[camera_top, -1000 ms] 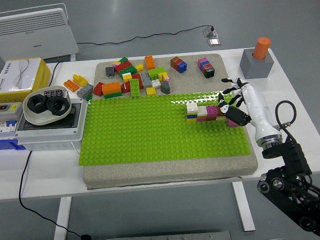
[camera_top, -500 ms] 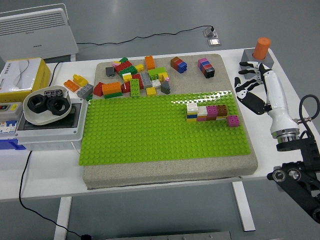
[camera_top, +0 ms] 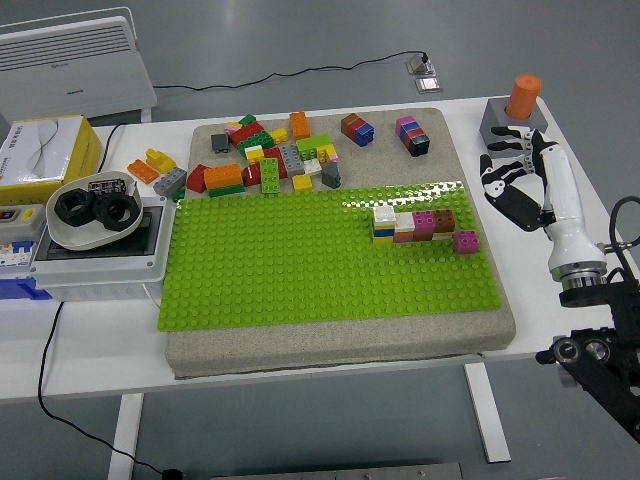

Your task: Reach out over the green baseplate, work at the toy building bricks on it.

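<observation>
1. Hovering off the right edge of the green baseplate, the right hand sits above the bare white bench, near a grey block with an orange cylinder. Its fingers are spread and relaxed, and it holds nothing.
2. The left hand is not in view.
3. The baseplate rests on a grey foam pad. A short row of assembled bricks stands on the plate toward its right side: white, pink and brown bricks side by side, with darker bricks beneath.
4. A single magenta brick sits on the plate just beside the lower right end of the row, close to the plate's right edge.
5. A pile of loose bricks lies on the pad beyond the plate's far edge, well apart from the hand.
6. Handling judgement: the bricks are likely light, rigid and smooth-sided plastic. Expect no give under the fingers and some risk of slipping.
7. Take hold across two opposite side walls, not over the studs. The magenta brick is the nearest candidate and has open sides.
8. Bricks seated on studs probably resist a straight lift; a slight tilt should free them. Excess force may shift the plate on the pad.
</observation>
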Robot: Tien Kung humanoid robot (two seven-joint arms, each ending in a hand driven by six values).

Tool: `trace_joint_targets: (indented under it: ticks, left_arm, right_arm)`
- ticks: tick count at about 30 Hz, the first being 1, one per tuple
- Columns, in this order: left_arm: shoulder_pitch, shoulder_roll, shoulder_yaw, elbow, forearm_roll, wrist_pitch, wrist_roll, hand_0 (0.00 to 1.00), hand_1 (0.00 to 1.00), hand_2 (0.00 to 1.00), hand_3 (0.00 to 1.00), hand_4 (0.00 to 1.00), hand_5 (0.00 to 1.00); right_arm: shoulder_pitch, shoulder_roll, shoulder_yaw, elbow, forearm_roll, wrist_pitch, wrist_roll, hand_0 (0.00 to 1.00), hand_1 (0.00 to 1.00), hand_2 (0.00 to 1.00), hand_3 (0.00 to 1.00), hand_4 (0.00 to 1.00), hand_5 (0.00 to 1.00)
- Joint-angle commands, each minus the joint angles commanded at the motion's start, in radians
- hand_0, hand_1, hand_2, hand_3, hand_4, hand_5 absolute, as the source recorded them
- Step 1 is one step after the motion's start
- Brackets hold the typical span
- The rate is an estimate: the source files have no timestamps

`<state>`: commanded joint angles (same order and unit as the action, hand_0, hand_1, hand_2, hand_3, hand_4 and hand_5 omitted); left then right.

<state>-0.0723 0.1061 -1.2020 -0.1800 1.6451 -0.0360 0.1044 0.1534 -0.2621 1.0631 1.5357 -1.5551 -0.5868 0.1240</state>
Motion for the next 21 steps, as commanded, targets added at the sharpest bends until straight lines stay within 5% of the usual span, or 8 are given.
trace_joint_targets:
  ticks: [8, 21]
  left_arm:
    - [0.000, 0.006, -0.009, 0.000, 0.006, 0.004, 0.003, 0.722, 0.370, 0.328, 0.507, 0.252, 0.002]
    - [0.002, -0.021, -0.063, 0.000, 0.095, 0.036, 0.013, 0.719, 0.371, 0.328, 0.502, 0.270, 0.002]
  right_arm:
    - [0.003, 0.006, -0.023, -0.002, 0.018, 0.001, 0.013, 0.359, 0.383, 0.571, 0.665, 0.595, 0.288]
    - [0.018, -0.012, -0.049, -0.001, 0.052, 0.002, 0.041, 0.355, 0.376, 0.561, 0.658, 0.585, 0.288]
